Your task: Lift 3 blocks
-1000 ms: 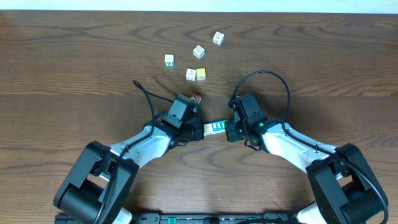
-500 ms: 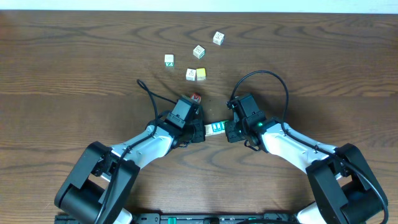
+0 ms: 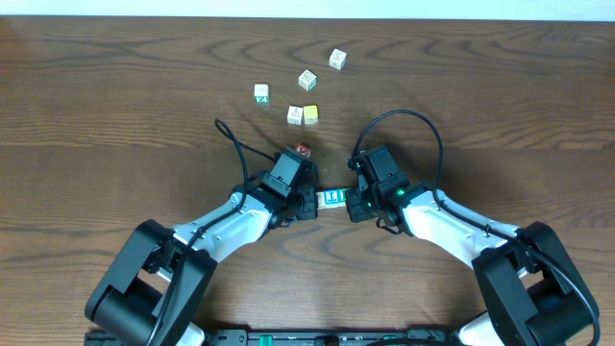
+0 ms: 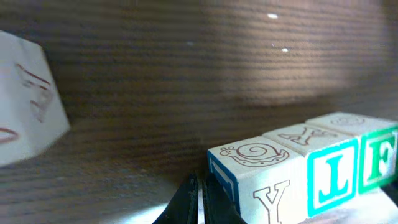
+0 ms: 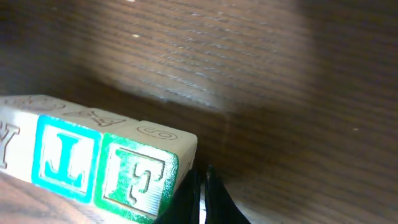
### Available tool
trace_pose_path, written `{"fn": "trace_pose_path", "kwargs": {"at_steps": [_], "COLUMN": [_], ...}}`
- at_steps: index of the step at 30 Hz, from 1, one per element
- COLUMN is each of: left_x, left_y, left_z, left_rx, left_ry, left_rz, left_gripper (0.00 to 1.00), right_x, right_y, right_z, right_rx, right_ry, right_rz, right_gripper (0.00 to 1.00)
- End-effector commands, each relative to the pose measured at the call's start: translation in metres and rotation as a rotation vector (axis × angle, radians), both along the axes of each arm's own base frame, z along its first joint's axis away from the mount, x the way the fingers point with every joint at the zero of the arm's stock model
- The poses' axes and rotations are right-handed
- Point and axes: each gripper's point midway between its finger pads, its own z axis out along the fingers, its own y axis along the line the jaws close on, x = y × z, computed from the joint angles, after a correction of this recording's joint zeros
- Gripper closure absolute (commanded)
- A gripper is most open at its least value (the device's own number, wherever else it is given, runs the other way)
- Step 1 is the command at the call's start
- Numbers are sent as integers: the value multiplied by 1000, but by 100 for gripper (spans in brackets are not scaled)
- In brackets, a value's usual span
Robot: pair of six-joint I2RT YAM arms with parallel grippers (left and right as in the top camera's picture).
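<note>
Three blocks lie end to end in a row between my two grippers. In the left wrist view they are a cream block with a snail and a "Y", a blue "L" block and a green "F" block. My left gripper is shut, its tips against the cream end. My right gripper is shut too, its tips against the green "F" block, with the blue "L" block beyond. Whether the row rests on the table I cannot tell.
A red-lettered cube sits just behind my left wrist and looms at the left of the left wrist view. Further back are several loose cubes, among them a yellow one and white ones.
My left arm has shifted slightly right, uncovering more of the red-lettered cube. The row of blocks and my right arm have barely moved.
</note>
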Motion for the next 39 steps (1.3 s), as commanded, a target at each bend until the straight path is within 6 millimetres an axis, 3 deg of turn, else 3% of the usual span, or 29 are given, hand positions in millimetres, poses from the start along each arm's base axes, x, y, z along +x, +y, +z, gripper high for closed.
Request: {"fn": "trace_pose_path", "kwargs": {"at_steps": [1, 17, 20, 24, 34, 39], "left_x": [1, 0, -1, -4, -19, -21], "left_y": [9, 12, 13, 15, 25, 26], "left_z": [-8, -9, -10, -12, -18, -19], "left_rx": [78, 98, 101, 114, 168, 177], "left_ry": [-17, -18, -14, -1, 49, 56], "left_rz": [-1, -10, -11, -20, -67, -79], "left_gripper": [92, 83, 84, 93, 92, 92], "right_x": [-18, -18, -18, -18, -18, -13], "right_y": [26, 26, 26, 26, 25, 9], "right_z": [-1, -1, -1, -1, -1, -6], "right_rx": [67, 67, 67, 67, 64, -9], "right_ry": [52, 53, 53, 53, 51, 39], "right_rz": [98, 98, 98, 98, 96, 57], "right_gripper": [96, 96, 96, 97, 98, 98]}}
